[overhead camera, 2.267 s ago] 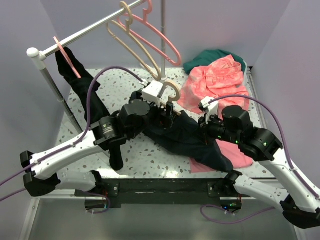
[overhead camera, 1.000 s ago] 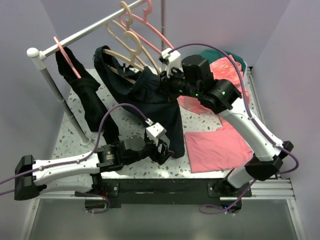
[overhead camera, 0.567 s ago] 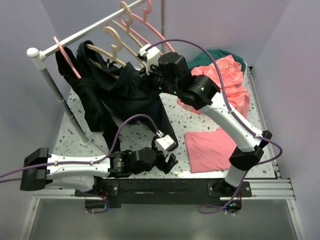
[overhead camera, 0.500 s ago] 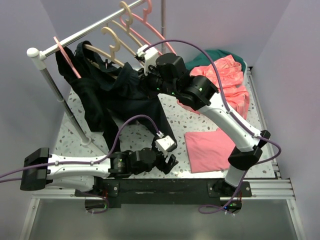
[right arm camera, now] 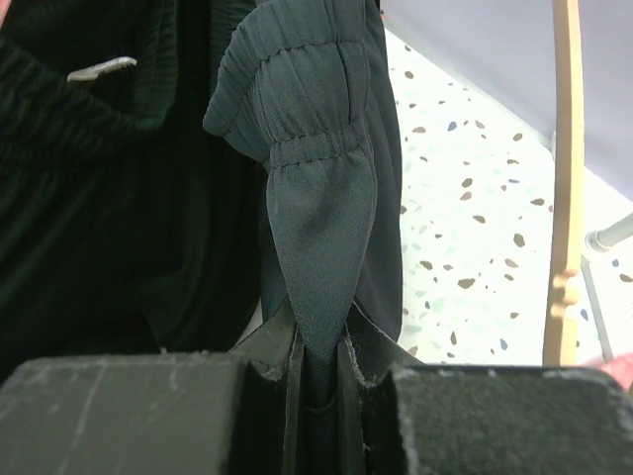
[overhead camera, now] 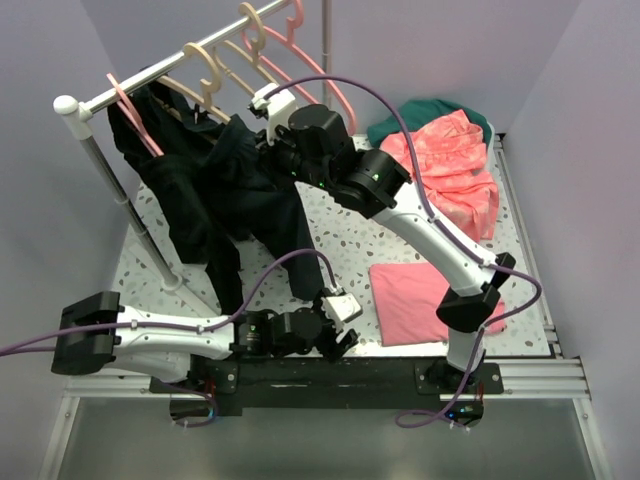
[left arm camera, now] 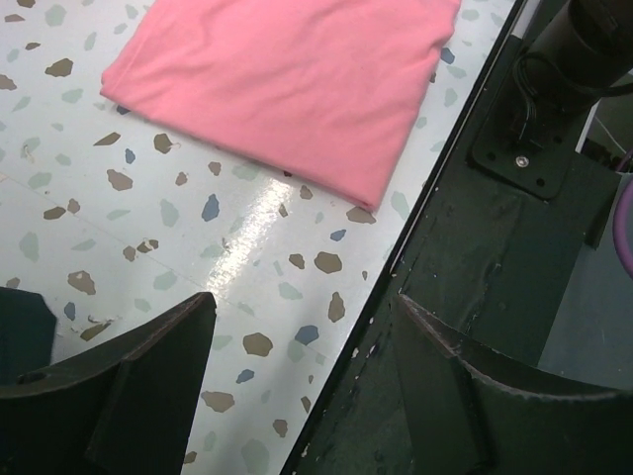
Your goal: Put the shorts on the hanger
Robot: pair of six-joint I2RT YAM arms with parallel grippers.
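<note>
The dark navy shorts [overhead camera: 250, 190] hang draped over the beige hanger [overhead camera: 205, 65], whose hook is up at the rail [overhead camera: 160, 70]; I cannot tell if it rests on it. My right gripper [overhead camera: 268, 138] is raised beside the hanger and shut on the shorts' gathered waistband [right arm camera: 316, 168]; its jaws [right arm camera: 321, 332] pinch the fabric. A strip of the beige hanger [right arm camera: 566, 178] shows on the right of that view. My left gripper [overhead camera: 345, 335] is low at the table's front edge, open and empty [left arm camera: 297, 376].
A long black garment [overhead camera: 170, 200] on a pink hanger [overhead camera: 130, 105] hangs left of the shorts. Another beige hanger [overhead camera: 250, 20] and a pink hanger [overhead camera: 325, 85] hang on the rail. Coral garment [overhead camera: 450, 160], teal cloth [overhead camera: 420, 112], folded pink cloth [overhead camera: 415, 295] [left arm camera: 287, 89] lie on the right.
My right arm has carried the hanger and shorts up and left from the table to the rail. My left arm has come down and drawn back to the front edge.
</note>
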